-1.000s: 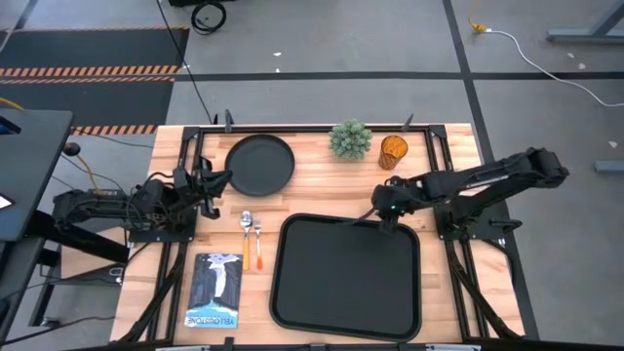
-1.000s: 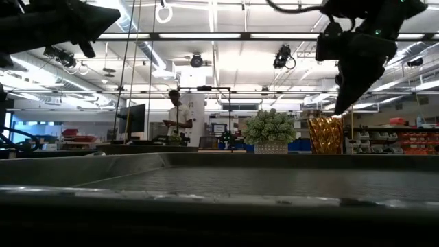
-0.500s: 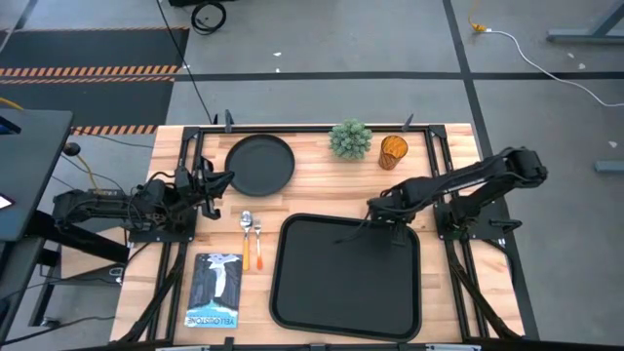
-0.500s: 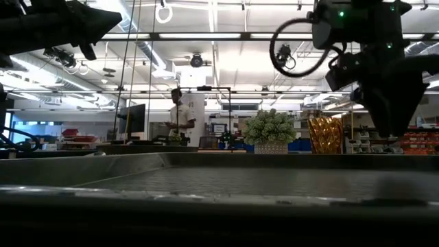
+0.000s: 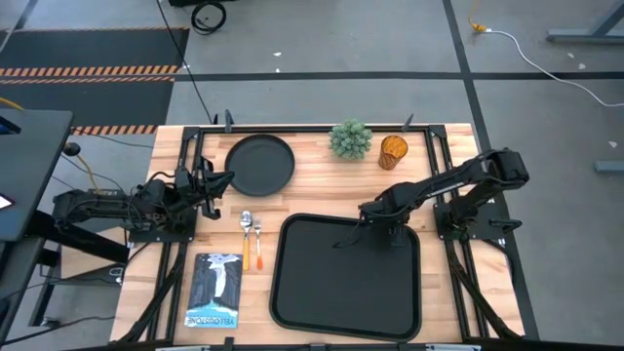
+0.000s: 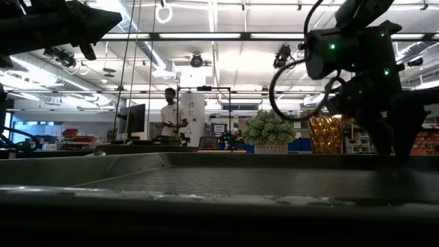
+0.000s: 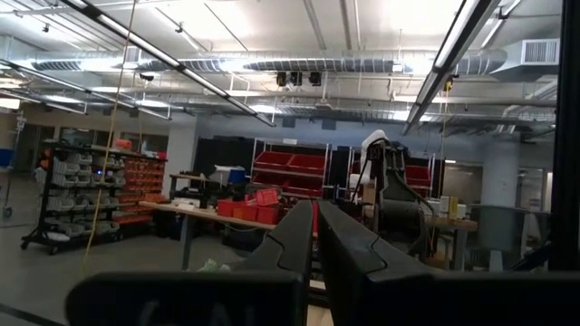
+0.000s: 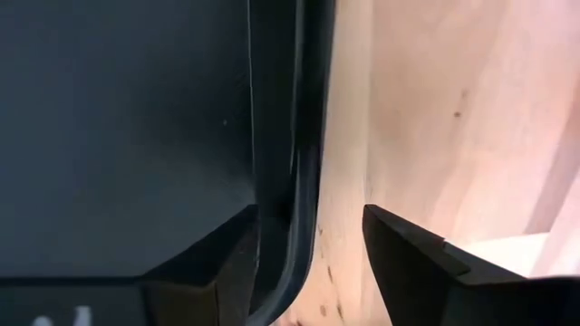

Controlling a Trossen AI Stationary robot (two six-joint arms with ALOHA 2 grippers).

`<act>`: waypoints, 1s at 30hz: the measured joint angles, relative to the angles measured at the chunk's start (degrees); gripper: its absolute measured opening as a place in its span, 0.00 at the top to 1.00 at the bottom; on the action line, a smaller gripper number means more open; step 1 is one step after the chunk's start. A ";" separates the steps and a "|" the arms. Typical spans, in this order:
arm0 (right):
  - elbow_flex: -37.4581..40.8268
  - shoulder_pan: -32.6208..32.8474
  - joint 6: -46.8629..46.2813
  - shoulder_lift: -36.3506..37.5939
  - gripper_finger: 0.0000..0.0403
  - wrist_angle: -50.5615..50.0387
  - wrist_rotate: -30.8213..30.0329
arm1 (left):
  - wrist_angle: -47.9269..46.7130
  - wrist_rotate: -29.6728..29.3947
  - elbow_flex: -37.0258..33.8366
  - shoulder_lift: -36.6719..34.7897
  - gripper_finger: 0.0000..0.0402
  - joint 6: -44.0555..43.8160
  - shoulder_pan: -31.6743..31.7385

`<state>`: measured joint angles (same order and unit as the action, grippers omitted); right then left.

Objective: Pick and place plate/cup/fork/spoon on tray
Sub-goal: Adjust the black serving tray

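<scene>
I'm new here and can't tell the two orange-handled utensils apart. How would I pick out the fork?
Find the big black tray on the wooden table. Two small orange-handled utensils lie side by side between it and the booklet. The fork is the one nearer the tray, with tines; the spoon has an oval bowl.

A pale, smooth wood grain is being shown by the table (image 5: 322, 185). A matte black finish is being presented by the tray (image 5: 346, 278) and the plate (image 5: 259, 163); the cup (image 5: 393, 150) is being seen as translucent amber.

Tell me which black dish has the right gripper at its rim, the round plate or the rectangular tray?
The tray. The open right gripper straddles its rim; the plate lies apart, beside the left gripper.
</scene>
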<state>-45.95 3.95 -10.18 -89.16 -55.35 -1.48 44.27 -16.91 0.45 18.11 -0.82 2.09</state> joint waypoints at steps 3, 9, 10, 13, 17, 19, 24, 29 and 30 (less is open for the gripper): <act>-0.02 0.04 3.41 -1.85 0.52 0.21 -0.58 | 0.01 0.00 0.00 0.00 0.93 0.02 0.00; -0.19 0.07 10.23 -3.94 0.57 0.25 -2.95 | 0.02 -0.02 0.00 0.00 0.93 0.04 0.00; -0.23 0.07 11.13 -4.07 0.59 0.25 -3.15 | 0.01 -0.06 0.00 0.00 0.93 0.13 0.00; -0.20 0.09 13.63 -4.07 0.62 0.31 -4.55 | 0.02 -1.33 0.00 0.00 0.93 0.62 0.00; -0.42 0.05 15.96 -4.19 0.64 0.31 -6.61 | 0.02 -2.69 0.00 0.00 0.93 0.65 0.00; -0.92 0.04 17.07 -4.28 0.65 0.51 -6.88 | 0.02 -3.02 0.00 0.00 0.93 0.65 0.00; -1.60 0.02 20.19 -4.29 0.65 1.51 -8.41 | 0.02 -3.02 0.00 0.00 0.93 0.63 -0.01; -1.62 0.04 22.90 -4.29 0.65 1.42 -9.11 | 0.01 -3.02 0.00 0.00 0.93 0.59 -0.01; -1.62 0.04 23.48 -4.29 0.65 1.41 -9.16 | 0.02 -3.02 0.00 0.00 0.93 0.59 0.00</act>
<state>-47.57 3.99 13.30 -93.45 -53.95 -10.64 44.29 -19.92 0.45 18.11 -0.23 2.09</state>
